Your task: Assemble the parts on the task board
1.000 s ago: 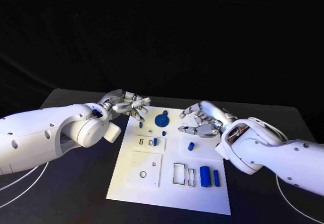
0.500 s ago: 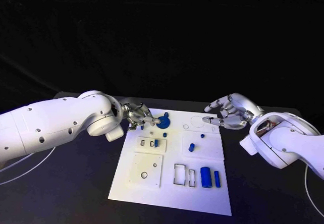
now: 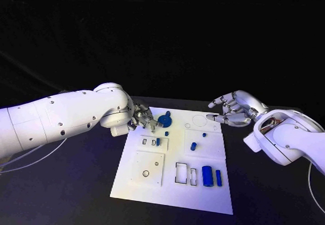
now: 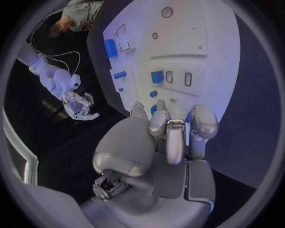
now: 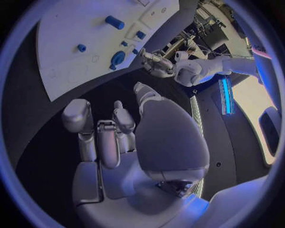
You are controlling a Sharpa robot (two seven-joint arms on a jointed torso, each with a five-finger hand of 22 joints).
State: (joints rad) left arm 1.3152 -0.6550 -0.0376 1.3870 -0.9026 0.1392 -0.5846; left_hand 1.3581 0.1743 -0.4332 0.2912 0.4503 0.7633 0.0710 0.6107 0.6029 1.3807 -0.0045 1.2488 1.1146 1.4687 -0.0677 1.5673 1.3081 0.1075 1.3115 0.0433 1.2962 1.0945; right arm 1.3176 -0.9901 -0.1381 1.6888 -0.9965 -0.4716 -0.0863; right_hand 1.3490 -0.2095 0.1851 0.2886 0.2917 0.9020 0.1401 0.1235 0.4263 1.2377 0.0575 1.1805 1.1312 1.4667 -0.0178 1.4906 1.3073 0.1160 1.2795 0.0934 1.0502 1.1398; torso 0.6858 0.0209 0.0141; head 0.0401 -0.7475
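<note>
Item, left hand [image 3: 142, 117]: I read it at the task board's [image 3: 148, 190] far left corner, fingers curled in close together, fingertips [image 3: 151, 125] just beside the round blue gear-like part [image 3: 163, 120]; whether they touch it I cannot tell, and the left wrist view shows nothing clamped between them. Item, right hand [image 3: 234, 109]: raised off the board's far right corner, over the black table [image 3: 275, 199], fingers spread and partly curled, holding nothing; the right wrist view shows its palm [image 5: 166, 137] bare. Item, white task board: lies mid-table between my 2 arms. On it I log a small blue part [image 3: 166, 134] near the gear, a small blue peg [image 3: 193, 146] toward the middle, a blue piece in the slotted block [image 3: 157, 141], and 2 longer blue parts [image 3: 207, 176] side by side at the near right, next to a rectangular outline [image 3: 181, 174].
</note>
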